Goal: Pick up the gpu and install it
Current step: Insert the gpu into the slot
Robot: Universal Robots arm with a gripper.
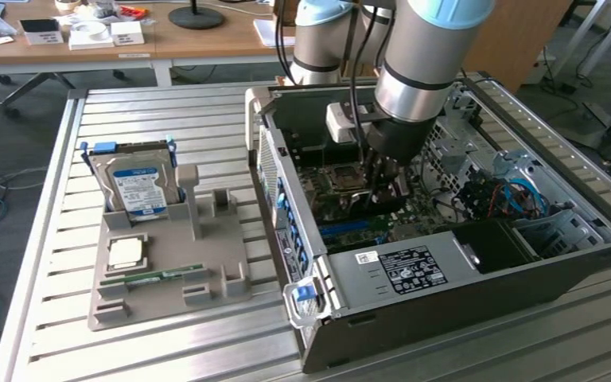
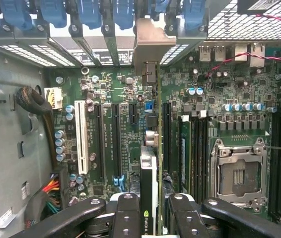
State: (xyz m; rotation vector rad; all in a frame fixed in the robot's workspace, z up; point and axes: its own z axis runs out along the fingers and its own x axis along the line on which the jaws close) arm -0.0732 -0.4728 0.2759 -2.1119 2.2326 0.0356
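The gpu (image 2: 149,173) stands on its thin edge, right between the two fingers (image 2: 126,215) of the gripper (image 2: 150,210). One finger presses on each flat side, so the fingers pinch the gpu tight. In the wrist view you see the gpu from its edge: a black part with a small green logo, and a thin green edge beside it. Its shiny metal bracket (image 2: 153,44) is at the far end from the fingers, close to the row of blue clips (image 2: 88,12) on the back wall.

The gpu is just over the green board (image 2: 105,84), in line with the long black slots (image 2: 115,139). I cannot tell if it sits in a slot. A white slot (image 2: 81,139) lies on one side of the gpu. The square metal socket (image 2: 237,171) lies on the other side, well apart.

In the exterior view the gripper (image 1: 383,185) hangs low inside the open case (image 1: 412,274), near its middle. The arm (image 1: 422,64) comes down from twelve o'clock.

At nine o'clock from the case a grey tray (image 1: 220,270) rests on the metal table (image 1: 61,159). A hard drive (image 1: 136,187) stands at the tray's twelve o'clock end. A square chip (image 1: 125,253) lies flat below it, with a memory stick (image 1: 162,274) toward six o'clock.
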